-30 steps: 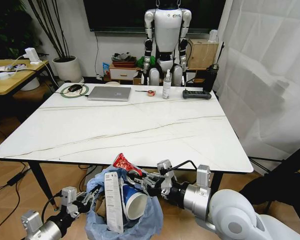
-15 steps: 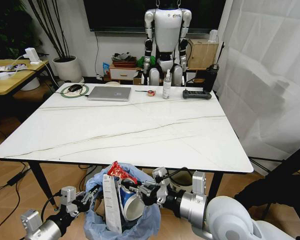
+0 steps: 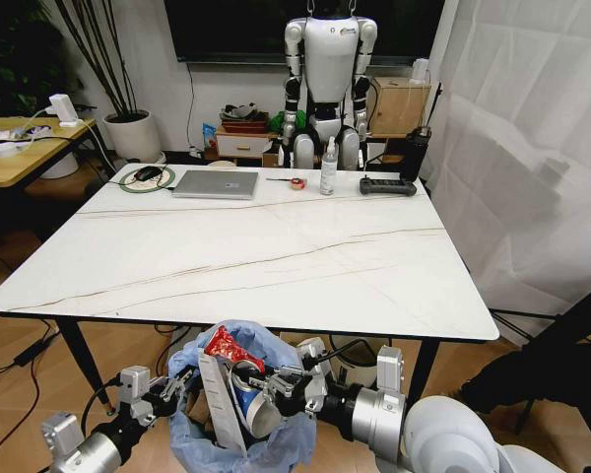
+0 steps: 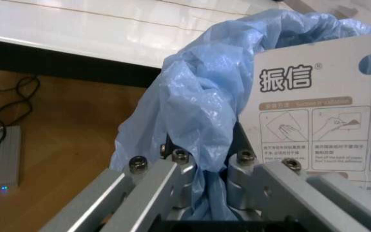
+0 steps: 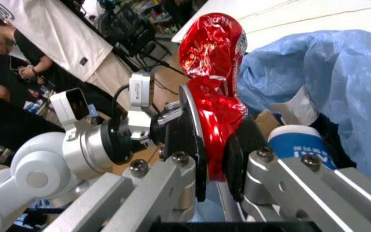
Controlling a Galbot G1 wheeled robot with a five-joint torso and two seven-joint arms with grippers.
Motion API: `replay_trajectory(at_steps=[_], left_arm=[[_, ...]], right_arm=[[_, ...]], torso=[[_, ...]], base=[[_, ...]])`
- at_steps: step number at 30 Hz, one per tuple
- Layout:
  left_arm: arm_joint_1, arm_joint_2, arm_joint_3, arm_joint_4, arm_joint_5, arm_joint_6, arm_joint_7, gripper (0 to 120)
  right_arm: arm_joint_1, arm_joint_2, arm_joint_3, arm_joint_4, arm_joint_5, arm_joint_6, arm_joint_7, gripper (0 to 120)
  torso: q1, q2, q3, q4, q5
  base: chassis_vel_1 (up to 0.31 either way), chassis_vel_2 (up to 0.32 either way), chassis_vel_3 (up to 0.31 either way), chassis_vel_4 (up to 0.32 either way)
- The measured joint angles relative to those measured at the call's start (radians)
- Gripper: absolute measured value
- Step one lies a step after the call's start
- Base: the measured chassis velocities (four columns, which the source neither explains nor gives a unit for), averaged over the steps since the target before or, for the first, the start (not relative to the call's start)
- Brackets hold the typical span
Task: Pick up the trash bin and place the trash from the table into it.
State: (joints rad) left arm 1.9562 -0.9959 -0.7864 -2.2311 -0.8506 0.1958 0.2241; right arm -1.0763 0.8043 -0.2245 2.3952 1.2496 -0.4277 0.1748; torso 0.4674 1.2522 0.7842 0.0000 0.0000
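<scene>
**Can held over the bin: drop risks**

The trash bin [image 3: 238, 414] hangs below the near edge of the desk [image 3: 276, 246], slightly left of centre. The left gripper [image 3: 173, 392] holds it: in the left wrist view its fingers [image 4: 153, 176] are closed on a fold of the blue bag at the bin's left rim. The bin already contains a white packet [image 3: 215, 399], which stands upright, and a blue-white cup [image 3: 251, 409], which lies tilted.

The right gripper [image 3: 244, 369] is at the bin mouth. Its fingers [image 5: 195, 140] are clamped on the crushed red can [image 3: 222, 346], which stands above the packet and cup. The desk surface nearest the robot carries no litter; a laptop [image 3: 217, 183] and a spray bottle [image 3: 328, 168] stand at the far edge.

Probable faults from this position:

- The bin looks full. A released can may land on the packet or cup and roll over the rim to the floor.
- The left grip appears to be on thin bag film, not a rigid rim. Added load or a downward push may cause the film to slip or tear.
</scene>
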Motion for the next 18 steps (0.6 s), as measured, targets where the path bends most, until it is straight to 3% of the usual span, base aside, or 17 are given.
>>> replay_trajectory(at_steps=[18], left_arm=[[-0.001, -0.003, 0.005, -0.003, 0.002, 0.000, 0.000, 1]], right_arm=[[0.040, 0.026, 0.019, -0.034, 0.035, 0.013, 0.023, 8]], torso=[[0.000, 0.000, 0.000, 0.0001, 0.0000]], base=[[0.000, 0.000, 0.000, 0.000]])
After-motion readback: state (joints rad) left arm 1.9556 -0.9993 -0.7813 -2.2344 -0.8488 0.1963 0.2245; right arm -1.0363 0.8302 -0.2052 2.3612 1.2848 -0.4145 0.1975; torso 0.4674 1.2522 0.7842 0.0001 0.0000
